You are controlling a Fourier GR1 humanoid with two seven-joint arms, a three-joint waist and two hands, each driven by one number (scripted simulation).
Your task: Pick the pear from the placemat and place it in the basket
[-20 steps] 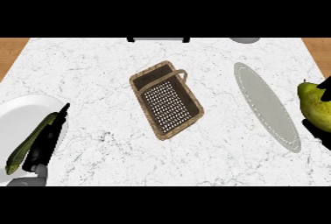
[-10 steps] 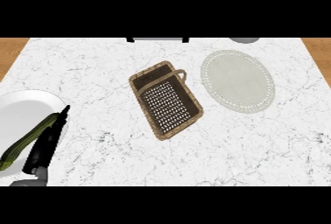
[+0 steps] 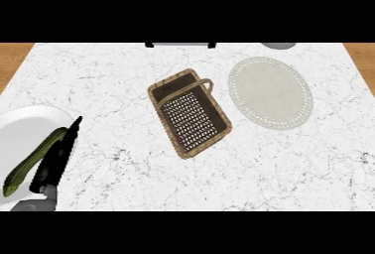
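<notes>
A brown wicker basket (image 3: 189, 113) with a handle lies at the counter's middle, and nothing shows inside it. To its right a pale round placemat (image 3: 271, 92) lies flat with nothing on it. No pear shows anywhere in the head view. My left hand (image 3: 55, 158) rests at the lower left, its black fingers straight and pointing up the counter, holding nothing. My right hand is out of view.
A white plate (image 3: 22, 124) sits at the left edge with a green cucumber (image 3: 26, 166) on it, right beside my left hand. A dark object (image 3: 179, 44) and a grey round object (image 3: 280, 45) stand at the counter's far edge.
A second ago the pear and my right hand showed at the right edge, with the placemat tilted up there. Both have left the view and the placemat now lies flat. The left hand stayed put.
</notes>
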